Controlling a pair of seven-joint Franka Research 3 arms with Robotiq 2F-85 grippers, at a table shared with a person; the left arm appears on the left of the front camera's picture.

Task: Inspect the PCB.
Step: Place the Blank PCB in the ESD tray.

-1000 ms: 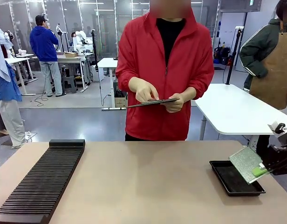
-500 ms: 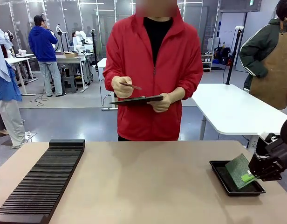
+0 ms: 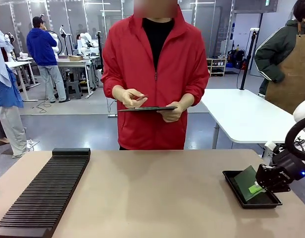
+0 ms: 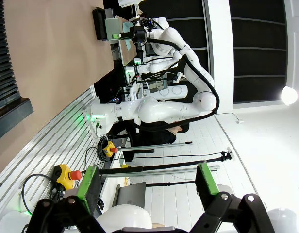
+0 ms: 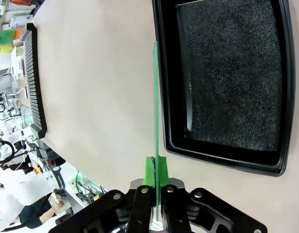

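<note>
The PCB (image 3: 247, 180) is a thin green board held tilted, beside and above the near wall of the black tray (image 3: 234, 186) at the table's right. My right gripper (image 3: 256, 188) is shut on its right edge. In the right wrist view the PCB (image 5: 156, 107) shows edge-on as a thin green line rising from the shut gripper (image 5: 155, 171), just beside the near wall of the tray (image 5: 161, 97). My left gripper (image 4: 147, 183) stands open with nothing between its green pads, pointing away from the table.
A long black slotted rack (image 3: 46, 191) lies along the table's left side. Across the table a person in a red jacket holds a grey clipboard (image 3: 147, 108) and a pen. The tan tabletop (image 3: 152, 198) lies bare between rack and tray.
My right gripper has come down and left with the PCB, bringing it lower, to the tray's near wall. The person has shifted left with the clipboard.
</note>
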